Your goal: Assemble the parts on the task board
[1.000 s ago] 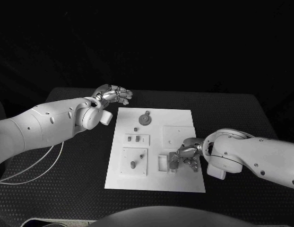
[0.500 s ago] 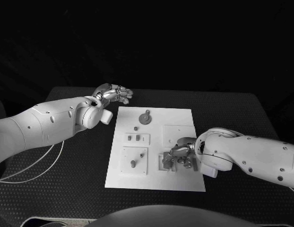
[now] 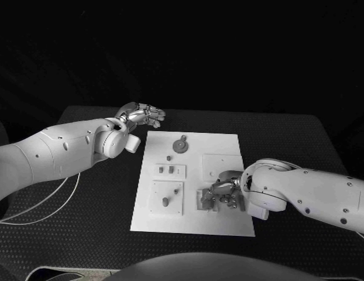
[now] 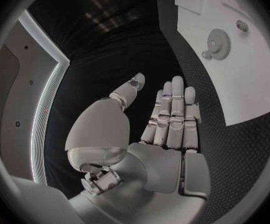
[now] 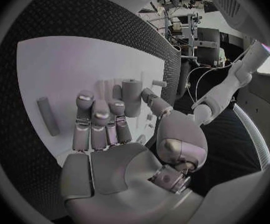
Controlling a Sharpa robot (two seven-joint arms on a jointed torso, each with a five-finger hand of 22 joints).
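In the middle of the black table [image 3: 81, 234] lay the white task board [image 3: 191, 225], its long sides running from near to far, with the grey parts spread over it. A round gear-like part [image 3: 179, 146] sat toward the far end, two small pegs [image 3: 171, 170] stood in a small plate left of centre, and an oval part [image 3: 165, 202] lay in a square plate at the near left. At the near right of the board a cylindrical part [image 5: 131, 97] stood among the fingertips of the right hand [image 3: 222, 193], which was lowered over the board there; in the right wrist view its fingers [image 5: 101, 118] curled toward this cylinder with the thumb alongside it, though whether they actually gripped it could not be told. Another short cylinder [image 5: 48, 116] lay flat on the board just beside that hand, apart from the fingers. The left hand [image 3: 140, 116] hovered over the table just beyond the board's far left corner, well apart from every part, its fingers [image 4: 172, 109] straight and side by side, the thumb held apart, holding nothing.
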